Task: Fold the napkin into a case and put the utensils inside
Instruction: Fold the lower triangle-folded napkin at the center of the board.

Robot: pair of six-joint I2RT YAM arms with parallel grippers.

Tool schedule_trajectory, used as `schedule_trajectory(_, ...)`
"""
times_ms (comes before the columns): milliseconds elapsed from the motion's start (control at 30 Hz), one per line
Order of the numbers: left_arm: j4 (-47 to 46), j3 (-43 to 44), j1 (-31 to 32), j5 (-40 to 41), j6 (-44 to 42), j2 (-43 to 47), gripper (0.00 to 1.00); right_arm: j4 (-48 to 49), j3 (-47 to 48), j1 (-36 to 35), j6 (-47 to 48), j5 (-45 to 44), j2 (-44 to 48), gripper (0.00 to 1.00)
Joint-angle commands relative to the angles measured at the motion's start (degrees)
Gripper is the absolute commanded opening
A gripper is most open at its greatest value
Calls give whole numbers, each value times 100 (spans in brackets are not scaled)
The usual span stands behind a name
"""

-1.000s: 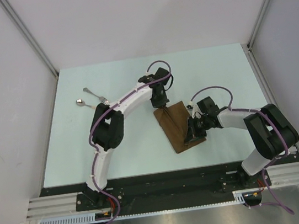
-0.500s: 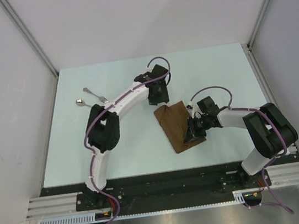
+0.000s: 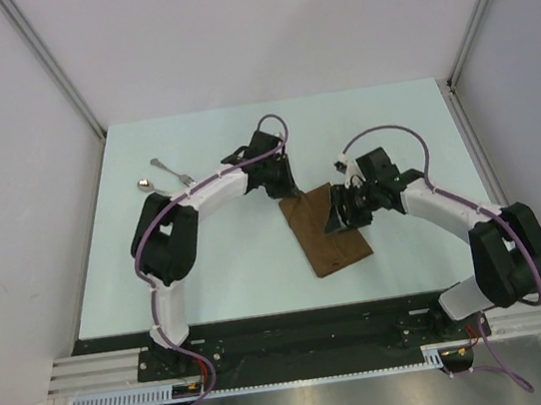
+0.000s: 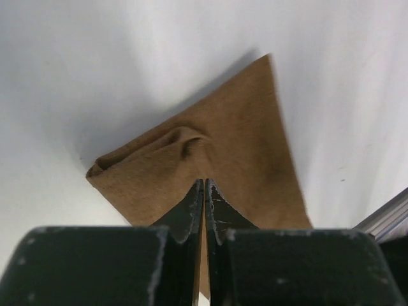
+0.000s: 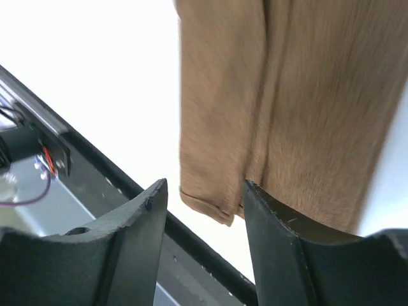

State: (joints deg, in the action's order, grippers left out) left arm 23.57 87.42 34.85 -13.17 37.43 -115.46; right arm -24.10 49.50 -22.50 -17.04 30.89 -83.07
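Observation:
The napkin (image 3: 332,244) lies as a folded brown strip, the case, running from the table's middle towards the near edge. My left gripper (image 3: 286,188) hovers at its far left corner, jaws shut with nothing visibly pinched; in the left wrist view the gripper (image 4: 204,183) points at the napkin (image 4: 248,134), which has a small pucker. My right gripper (image 3: 339,215) stands open over the strip's right side. In the right wrist view the napkin (image 5: 306,95) ends near the gripper (image 5: 204,191). The fork (image 3: 173,171) and spoon (image 3: 150,186) lie at the far left.
A black rail (image 3: 297,317) runs along the table's near edge, also seen as a dark rail (image 5: 102,162) in the right wrist view. White walls with metal posts (image 3: 50,67) enclose the table on three sides.
My right gripper has opened, letting go of the napkin, and moved away from the near edge along the strip. The left gripper opened briefly, shut again, and its arm swung left.

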Motion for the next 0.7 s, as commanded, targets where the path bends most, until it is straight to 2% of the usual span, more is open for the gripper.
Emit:
schedule_trajectory(0,-467,-93,-84,-502,177,-55,5,-755,658,-236,289,-471,239,55)
schedule_trajectory(67,-512,-93,-110,-494,194,-108,5,-352,536,-395,70,-86,160,49)
schedule_trajectory(133,-599,-102,-136,-572,238,-187,5,366,123,-571,-325,449,19,38)
schedule_trajectory(300,-564,-32,-145,-512,274,-459,5,1354,-851,-493,-520,585,-297,21)
schedule_trajectory(433,-442,82,-136,-46,107,-530,5,1854,-1143,-308,-170,541,-753,15)
schedule_trajectory(533,-117,406,-119,86,-121,-469,5,1777,-1048,-193,-46,584,-939,13)
schedule_trajectory(667,-20,469,-127,-133,-245,-118,9,1505,-759,-342,-150,523,-493,17)
